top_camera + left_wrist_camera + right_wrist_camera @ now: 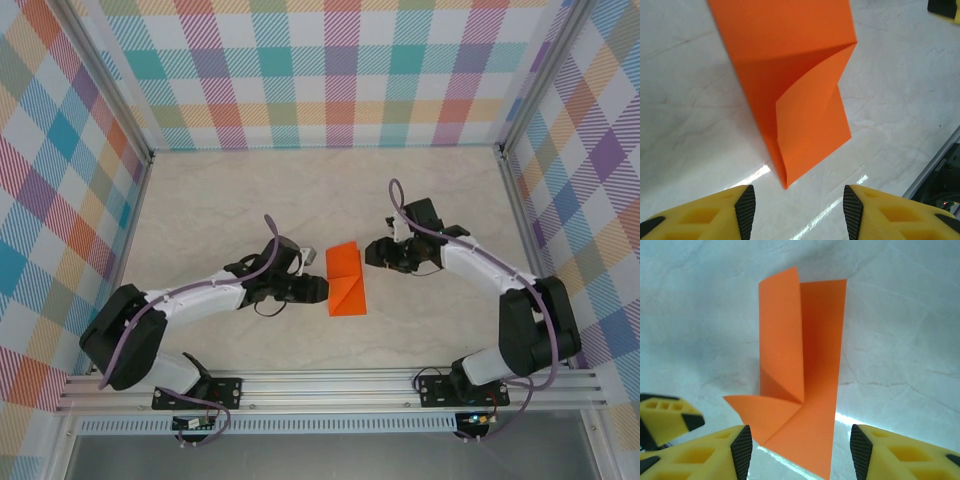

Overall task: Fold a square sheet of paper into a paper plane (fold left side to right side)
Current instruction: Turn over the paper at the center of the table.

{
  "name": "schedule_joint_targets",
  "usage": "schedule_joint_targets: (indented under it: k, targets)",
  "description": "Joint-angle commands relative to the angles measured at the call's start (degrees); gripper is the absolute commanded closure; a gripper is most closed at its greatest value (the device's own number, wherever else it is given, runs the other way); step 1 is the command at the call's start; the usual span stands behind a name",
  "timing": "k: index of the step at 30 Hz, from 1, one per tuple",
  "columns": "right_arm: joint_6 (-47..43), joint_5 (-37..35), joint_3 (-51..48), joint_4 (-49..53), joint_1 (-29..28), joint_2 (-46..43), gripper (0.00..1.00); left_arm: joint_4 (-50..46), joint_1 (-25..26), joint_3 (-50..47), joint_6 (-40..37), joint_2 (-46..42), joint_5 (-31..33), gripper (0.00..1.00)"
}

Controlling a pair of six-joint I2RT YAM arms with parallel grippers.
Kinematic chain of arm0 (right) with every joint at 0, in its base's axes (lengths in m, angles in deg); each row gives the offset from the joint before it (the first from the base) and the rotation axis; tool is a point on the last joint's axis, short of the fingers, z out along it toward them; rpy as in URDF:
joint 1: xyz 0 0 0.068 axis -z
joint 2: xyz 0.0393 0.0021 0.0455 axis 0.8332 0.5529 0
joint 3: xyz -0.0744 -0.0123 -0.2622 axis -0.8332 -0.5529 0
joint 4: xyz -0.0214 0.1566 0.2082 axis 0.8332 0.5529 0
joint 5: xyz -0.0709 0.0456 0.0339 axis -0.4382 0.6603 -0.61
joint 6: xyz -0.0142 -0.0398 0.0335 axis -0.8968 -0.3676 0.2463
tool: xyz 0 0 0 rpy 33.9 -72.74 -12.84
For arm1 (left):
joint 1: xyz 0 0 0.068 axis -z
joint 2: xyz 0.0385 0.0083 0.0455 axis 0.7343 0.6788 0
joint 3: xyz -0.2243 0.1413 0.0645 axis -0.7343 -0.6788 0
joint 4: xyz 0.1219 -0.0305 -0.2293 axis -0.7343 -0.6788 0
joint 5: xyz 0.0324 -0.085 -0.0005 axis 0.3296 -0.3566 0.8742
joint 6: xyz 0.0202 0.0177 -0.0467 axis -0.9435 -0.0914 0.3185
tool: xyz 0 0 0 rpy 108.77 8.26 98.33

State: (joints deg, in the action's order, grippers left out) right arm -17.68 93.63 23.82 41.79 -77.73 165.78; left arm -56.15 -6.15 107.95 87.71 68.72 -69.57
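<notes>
The square sheet of paper [346,279] lies on the table as a folded bright orange strip with loose flaps. In the left wrist view the paper [800,100] ends in a pointed corner just ahead of my left gripper [798,212]. That gripper is open with bare table between its fingers. It sits at the paper's left edge [322,288]. My right gripper [370,252] is at the paper's upper right. In its wrist view it stands open [801,452], and the paper's [805,390] near end lies on the table between the spread fingers, unclamped.
The marble-look tabletop [220,200] is walled in by plaid panels on three sides. An aluminium rail [330,385] carrying both arm bases runs along the near edge. One yellow finger of the left gripper [670,417] shows at the left of the right wrist view.
</notes>
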Motion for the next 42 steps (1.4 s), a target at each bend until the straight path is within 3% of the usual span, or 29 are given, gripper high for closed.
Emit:
schedule_joint_targets:
  k: [1, 6, 14, 24, 33, 39, 42]
  targets:
    - [1.5, 4.2, -4.4, -2.5, 0.0, -3.2, 0.37, 3.3, -0.4, 2.8, 0.8, 4.1, -0.9, 0.47]
    - [3.9, 10.2, -9.2, -7.8, -0.2, -4.2, 0.31, 6.1, -0.6, 5.6, 1.4, 9.3, -1.4, 0.52]
    - [7.2, 13.5, -9.6, -16.4, -3.1, 2.8, 0.31, 4.8, -0.6, 7.1, 1.1, 11.6, 2.1, 0.78]
    - [8.9, 15.2, -3.4, -21.0, -6.1, 14.6, 0.38, 2.3, -0.6, 6.7, 0.9, 11.3, 5.4, 0.84]
    - [8.8, 16.8, -1.2, -21.4, -6.9, 17.8, 0.66, -1.8, -0.7, 6.1, -2.0, 6.3, 11.0, 0.74]
    - [6.9, 16.4, -1.6, -19.8, -6.8, 14.0, 0.92, -5.4, -0.7, 4.0, -3.0, -2.3, 13.6, 0.48]
    - [6.7, 16.4, -1.3, -19.1, -6.2, 11.0, 1.00, -5.0, -0.7, 2.0, -1.5, -8.2, 14.4, 0.34]
